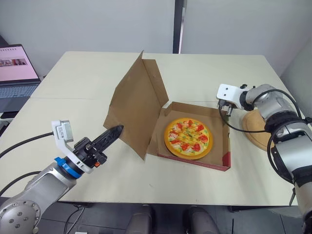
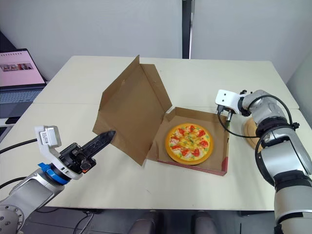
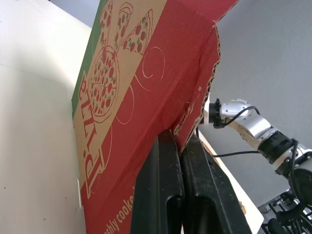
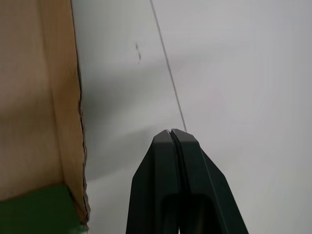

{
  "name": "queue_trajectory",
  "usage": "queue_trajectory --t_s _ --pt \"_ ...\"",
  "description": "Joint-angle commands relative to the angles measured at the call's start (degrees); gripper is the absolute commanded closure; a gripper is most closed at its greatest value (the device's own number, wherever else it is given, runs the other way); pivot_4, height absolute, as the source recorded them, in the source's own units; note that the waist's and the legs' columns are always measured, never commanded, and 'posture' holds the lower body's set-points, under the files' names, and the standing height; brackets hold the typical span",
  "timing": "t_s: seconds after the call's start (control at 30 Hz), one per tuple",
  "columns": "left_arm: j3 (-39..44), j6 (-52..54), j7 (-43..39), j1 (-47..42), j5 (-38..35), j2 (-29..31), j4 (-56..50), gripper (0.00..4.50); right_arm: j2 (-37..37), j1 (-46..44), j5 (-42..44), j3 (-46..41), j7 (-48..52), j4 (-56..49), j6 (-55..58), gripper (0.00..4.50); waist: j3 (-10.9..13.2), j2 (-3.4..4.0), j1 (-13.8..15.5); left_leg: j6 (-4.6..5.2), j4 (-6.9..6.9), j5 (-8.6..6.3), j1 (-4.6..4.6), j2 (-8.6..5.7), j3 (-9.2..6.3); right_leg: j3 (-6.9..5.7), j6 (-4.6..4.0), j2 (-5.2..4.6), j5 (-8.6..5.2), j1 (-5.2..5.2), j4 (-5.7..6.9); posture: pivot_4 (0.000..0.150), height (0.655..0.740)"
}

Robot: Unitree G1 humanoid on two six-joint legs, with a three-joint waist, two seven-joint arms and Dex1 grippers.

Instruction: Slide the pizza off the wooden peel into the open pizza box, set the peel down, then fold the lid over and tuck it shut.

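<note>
Left eye view, pizza (image 1: 188, 137) boxed, lid (image 1: 134, 105) raised

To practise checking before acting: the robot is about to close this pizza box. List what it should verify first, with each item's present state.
1. Pizza lies inside the box: ok.
2. Peel set down on the table: ok.
3. Lid folded over: not ok, it stands open.
4. Left pincer shut on the lid's edge: ok.
5. Left pincer touching lid: ok.
6. Right pincer clear of lid's path: cannot tell.
</note>
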Motion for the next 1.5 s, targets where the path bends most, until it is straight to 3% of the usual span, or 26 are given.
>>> queue_trajectory --t_s 0.03,0.3,0.47,0.63,0.8,1.0,1.17,1.5 --pt "0.09 0.0 -1.17 -0.98 0.46 0.48 -0.18 4.5 0.16 -2.17 -1.47 -0.29 2.28 2.83 -2.54 4.48 0.0 0.0 -0.04 0.0 0.0 0.0 0.01 0.0 0.0 0.01 0.0 0.0 0.0 0.0 0.01 0.15 0.74" --pt "-0.45 1.2 -3.45 -5.46 2.71 2.28 3.45 4.5 -1.21 -1.74 -0.63 -1.96 14.94 2.57 -7.25 4.48 0.01 0.01 -0.19 0.0 -0.01 0.0 0.04 0.03 -0.02 0.01 0.0 0.06 0.0 -0.01 0.08 0.15 0.74" --pt "-4.81 3.06 -9.53 -17.06 8.78 4.26 11.84 4.5 -2.8 0.96 1.56 -3.42 24.29 -2.02 -10.51 4.48 0.02 0.02 -0.04 0.0 0.0 0.0 0.04 0.01 -0.09 -0.04 -0.01 0.11 0.0 0.0 0.17 0.15 0.74" --pt "-8.98 4.44 -16.07 -27.84 15.12 4.32 20.37 4.5 -5.23 7.73 7.07 -5.97 33.3 -15.74 -7.34 4.48 0.02 0.02 -0.04 -0.08 -0.01 0.05 0.03 0.02 -0.14 -0.07 0.0 0.14 0.0 0.0 0.15 0.15 0.74" --pt "-12.63 5.1 -22.76 -37.58 22.84 4.18 29.09 4.5 -8.51 19.25 14.43 -9.76 38.22 -40.24 5.81 4.48 0.02 0.02 0.01 -0.09 0.0 0.05 0.0 0.02 -0.2 -0.1 0.0 0.13 0.0 -0.02 0.16 0.15 0.74" --pt "-13.68 4.73 -27.8 -43.86 30.3 3.29 36.64 4.5 -11.58 30.48 20.09 -12.83 37.6 -64.08 22.21 4.48 0.02 0.02 -0.02 -0.1 0.0 0.05 -0.03 0.02 -0.21 -0.08 0.0 0.12 0.0 -0.1 0.18 0.15 0.74" --pt "-13.36 3.46 -30.4 -47.76 34.99 2.27 42.02 4.5 -11.61 35.42 25.01 -15.28 34.77 -77.22 33.69 4.48 0.02 0.02 0.0 -0.09 0.0 0.04 -0.04 0.03 -0.21 -0.08 0.0 0.12 0.0 -0.14 0.21 0.15 0.74" --pt "-12.88 3.26 -34.98 -51.03 40.72 0.93 45.77 4.5 -9.83 38.9 28.66 -19.03 23.45 -82.9 42.2 4.48 0.05 -0.03 0.1 -0.12 0.05 0.05 -0.1 -0.01 -0.25 -0.1 0.01 0.08 0.0 -0.16 0.21 0.15 0.74"
